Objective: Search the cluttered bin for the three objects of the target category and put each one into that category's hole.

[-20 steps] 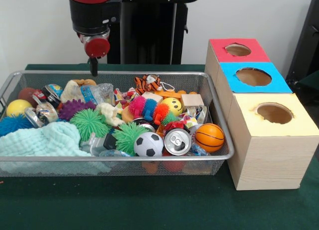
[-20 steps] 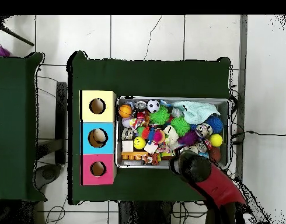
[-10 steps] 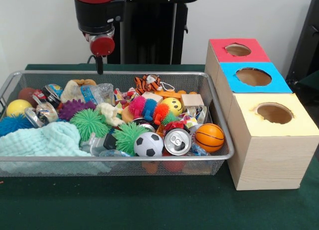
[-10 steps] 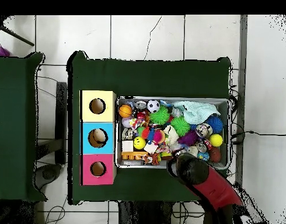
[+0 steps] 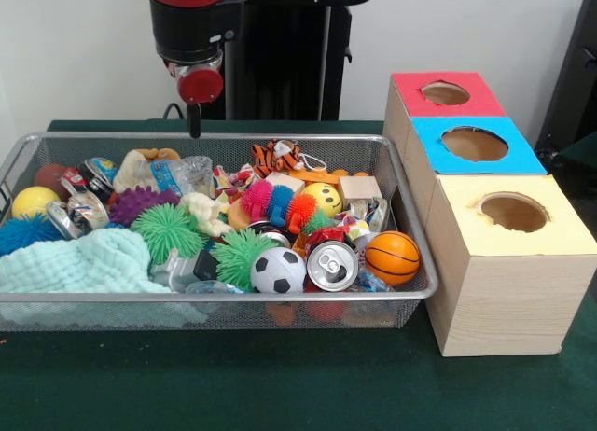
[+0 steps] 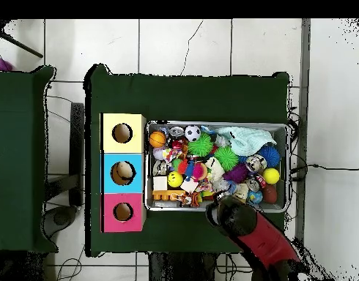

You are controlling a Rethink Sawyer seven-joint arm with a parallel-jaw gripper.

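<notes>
Wire mesh bin [image 5: 401, 226] of cluttered toys sits unchanged. Red and black gripper [image 5: 194, 123] has slid sideways along its rear rim, empty. Whether its pincer is wide or narrow, I cannot tell.

The arm [image 6: 245, 225] hangs over the cluttered bin's [image 6: 278, 129] edge, beside three holed boxes [image 6: 122, 172].

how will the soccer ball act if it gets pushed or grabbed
The soccer ball is round, so a push would likely roll it. It sits wedged between the can and a spiky green toy against the bin's near wall, which may check that. Its smooth surface could slip from a pinch unless gripped across the middle.
</notes>
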